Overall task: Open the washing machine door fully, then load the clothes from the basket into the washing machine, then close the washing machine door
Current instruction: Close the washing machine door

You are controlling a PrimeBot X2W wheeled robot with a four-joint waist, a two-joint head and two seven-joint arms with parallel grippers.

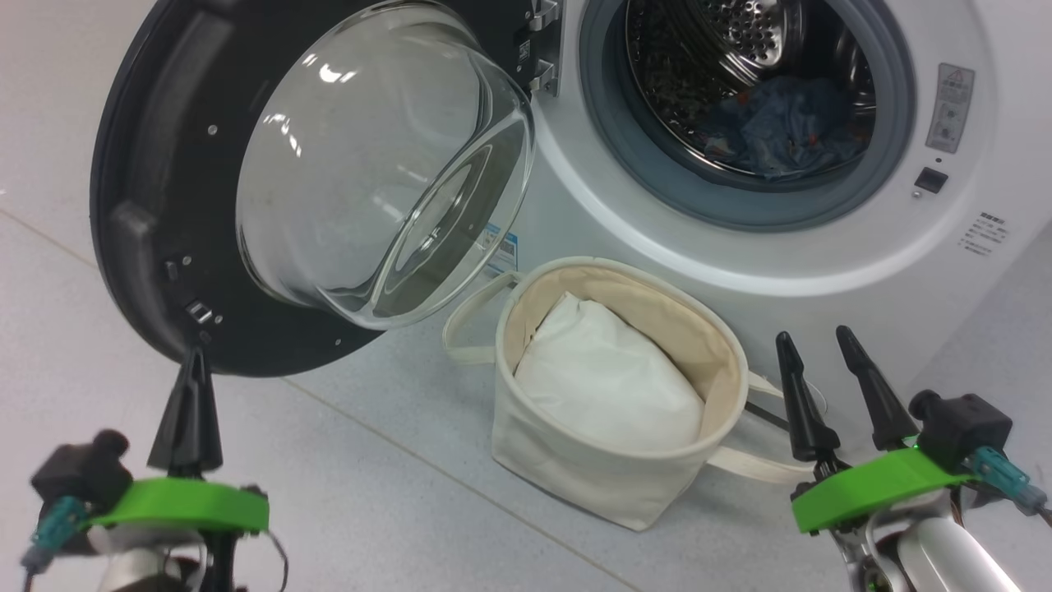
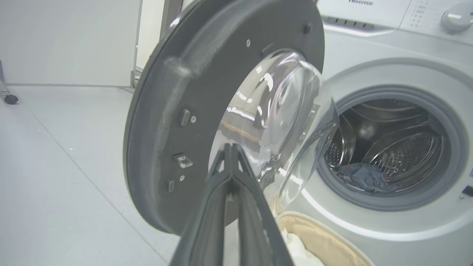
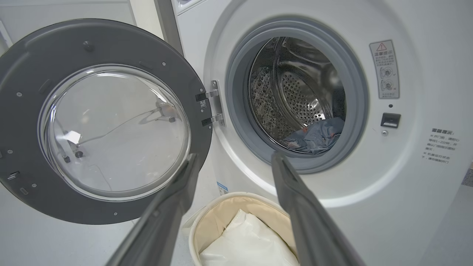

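Two grippers, different states: left gripper (image 1: 195, 349) had its jaws clenched on nothing just by the lower rim of the door (image 1: 140, 205), right gripper (image 1: 812, 333) sat released near the basket (image 1: 575, 460). Clothes (image 1: 781, 123) lay in the washing machine (image 1: 657, 255) drum and the basket held only a white bundle (image 1: 608, 378), so I'd load that bundle before closing the door. Logo (image 2: 360, 2) read "Hisense".

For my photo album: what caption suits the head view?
Door open, clothes in the drum, white bundle in basket, left gripper and right gripper empty.
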